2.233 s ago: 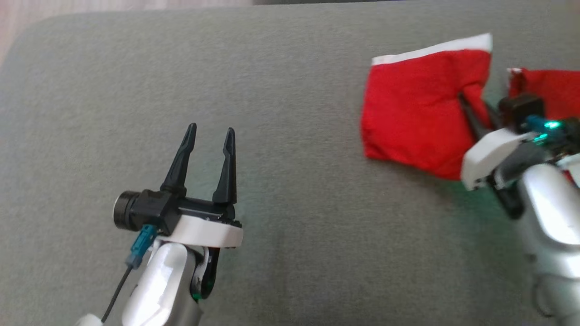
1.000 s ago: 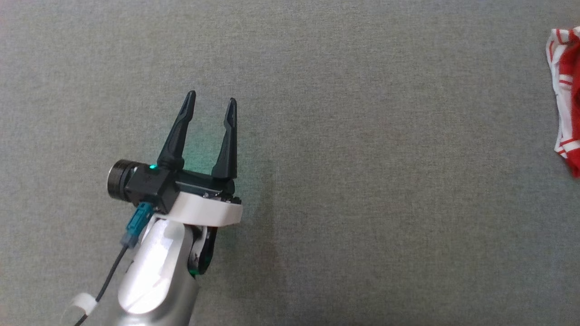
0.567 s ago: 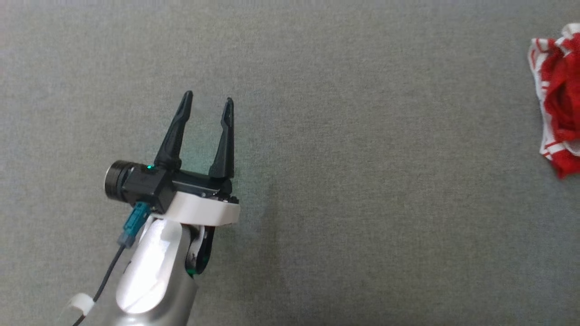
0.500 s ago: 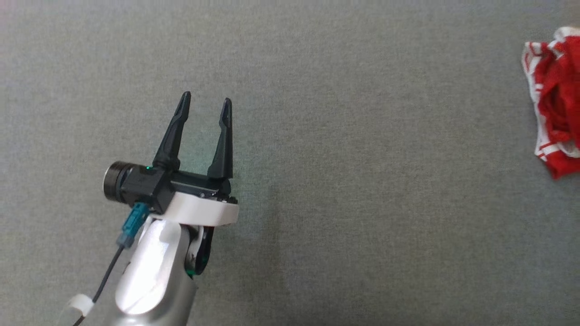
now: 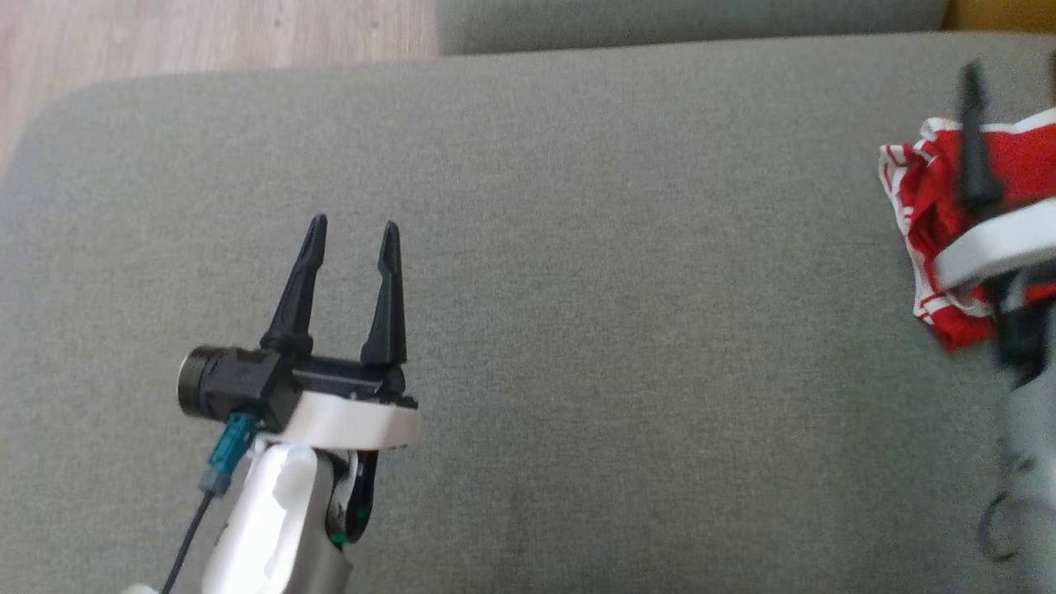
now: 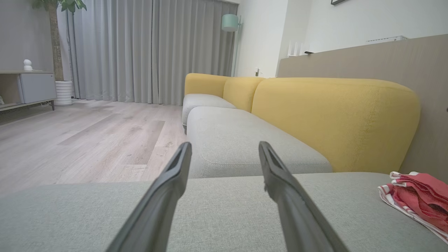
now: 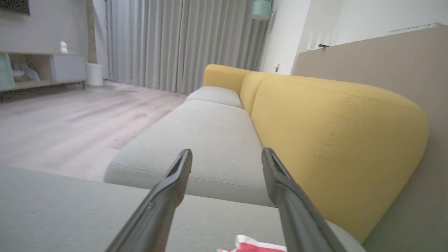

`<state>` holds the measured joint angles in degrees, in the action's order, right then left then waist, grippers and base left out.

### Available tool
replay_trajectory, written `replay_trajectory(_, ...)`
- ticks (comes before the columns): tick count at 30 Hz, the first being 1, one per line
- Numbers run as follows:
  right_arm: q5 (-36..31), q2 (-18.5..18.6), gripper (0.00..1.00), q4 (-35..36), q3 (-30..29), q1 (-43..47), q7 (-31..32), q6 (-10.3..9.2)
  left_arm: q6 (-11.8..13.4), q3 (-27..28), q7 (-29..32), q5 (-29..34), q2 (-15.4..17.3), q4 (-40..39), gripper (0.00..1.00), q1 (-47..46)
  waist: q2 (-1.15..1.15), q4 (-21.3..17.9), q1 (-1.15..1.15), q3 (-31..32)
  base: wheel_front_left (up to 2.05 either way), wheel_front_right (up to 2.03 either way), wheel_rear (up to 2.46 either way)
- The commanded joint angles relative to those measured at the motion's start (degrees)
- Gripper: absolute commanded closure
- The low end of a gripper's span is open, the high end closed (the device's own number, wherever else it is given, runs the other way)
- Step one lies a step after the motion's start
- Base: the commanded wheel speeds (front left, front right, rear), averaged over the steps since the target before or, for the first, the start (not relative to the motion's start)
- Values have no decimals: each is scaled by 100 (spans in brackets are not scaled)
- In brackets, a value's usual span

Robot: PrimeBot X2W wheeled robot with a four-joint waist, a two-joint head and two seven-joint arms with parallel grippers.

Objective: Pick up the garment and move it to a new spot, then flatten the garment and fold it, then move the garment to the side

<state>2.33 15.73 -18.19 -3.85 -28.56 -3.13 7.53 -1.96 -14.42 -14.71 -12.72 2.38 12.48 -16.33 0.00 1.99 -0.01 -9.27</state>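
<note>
At the far left, past the rounded corner of a grey sofa seat [image 5: 577,289], a strip of pale wooden floor [image 5: 206,33] shows. At the lower left, the left gripper [image 5: 353,239] hovers over bare cushion. Its two dark fingers point up the picture and stand apart with nothing between them, just as they did a second ago.

The middle of the seat is plain grey fabric. Near the right edge lies the garment [image 5: 920,206], red with white striped trim. It is folded in a stack on the seat, well apart from the left gripper. The left wrist camera shows the garment [image 6: 416,196] the same way, folded at the right, with a yellow backrest [image 6: 336,119] beyond.

Over the stack, blurred, is the right gripper [image 5: 1011,107]. A couple of seconds ago it was pinched on the cloth. Now its fingers are spread and the cloth rests free. The right wrist camera catches a red edge of the garment [image 7: 259,247] low between them. The head camera has also swung, so the framing differs.

The release suggests the final move to the side is done. The stack probably needs no more spreading or folding.
</note>
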Motion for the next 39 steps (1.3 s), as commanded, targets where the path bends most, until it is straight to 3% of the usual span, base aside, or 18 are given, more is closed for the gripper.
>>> replay_trajectory(1, 155, -237, 0, 378, 68, 152, -78, -4, 11, 240, -29, -10, 50, -207, 0, -6, 0, 5, 1, 172, 0, 0, 0)
replay_trajectory(6, 454, -957, 0, 744, 54, 693, -369, -4, -60, 246, -29, 104, 50, -247, 0, 215, 0, 29, 1, 363, 0, 0, 0)
replay_trajectory(11, 747, -1245, 0, 738, 87, 1470, -799, -4, -19, 278, -29, 64, 50, -290, 0, 522, 0, 64, 1, 595, 0, 0, 0)
replay_trajectory(20, 1122, -1283, 0, 385, 330, 2613, -1170, -4, 25, 281, -29, -1, 50, -70, 0, 1019, 0, 46, 1, 924, 0, 0, 0)
replay_trajectory(35, 1170, -1284, 0, 765, 370, 2918, -1186, -4, 137, 489, -29, -220, 50, -94, 0, 1239, 0, -1, 1, 1026, 0, 0, 0)
replay_trajectory(39, 1109, -1284, 0, 789, 383, 2917, -1187, -4, 269, 562, -29, -333, 50, -126, 0, 1261, 0, -13, 1, 1029, 0, 0, 0)
